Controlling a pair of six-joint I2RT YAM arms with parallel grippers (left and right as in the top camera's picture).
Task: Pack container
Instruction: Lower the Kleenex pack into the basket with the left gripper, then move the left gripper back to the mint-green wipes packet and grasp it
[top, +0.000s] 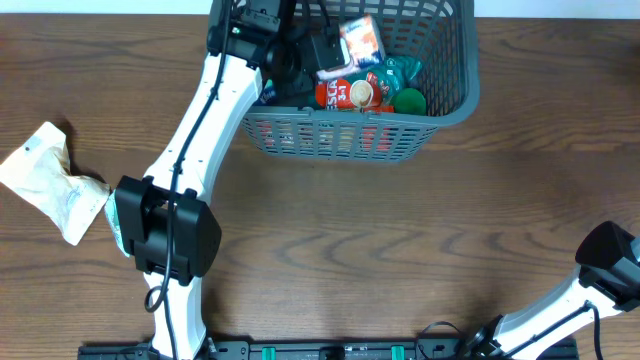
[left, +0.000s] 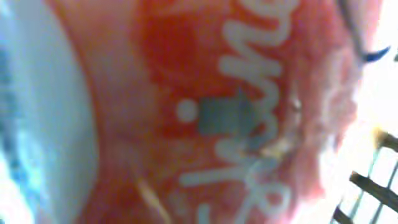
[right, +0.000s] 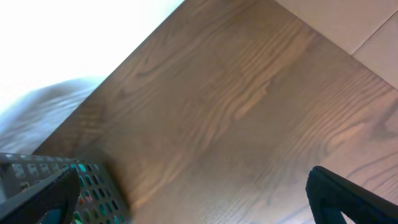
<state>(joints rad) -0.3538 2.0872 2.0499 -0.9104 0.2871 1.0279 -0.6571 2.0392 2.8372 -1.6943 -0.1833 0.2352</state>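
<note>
One basket (top: 455, 105), far edge, holds some four packets (top: 400, 70); one crumpled bag (top: 50, 180) at left edge. Left pincer (top: 318, 52) inside, grip hidden by red packet (left: 186, 112); right pincer (right: 194, 180) wide.

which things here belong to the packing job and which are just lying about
Job: container; packets inside it; left gripper over them.
Lying about: crumpled white bag on the table, possibly next to pack; right gripper, off to the side.

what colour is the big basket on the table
Grey basket with slotted lattice walls; shows best in the overhead view.
</note>
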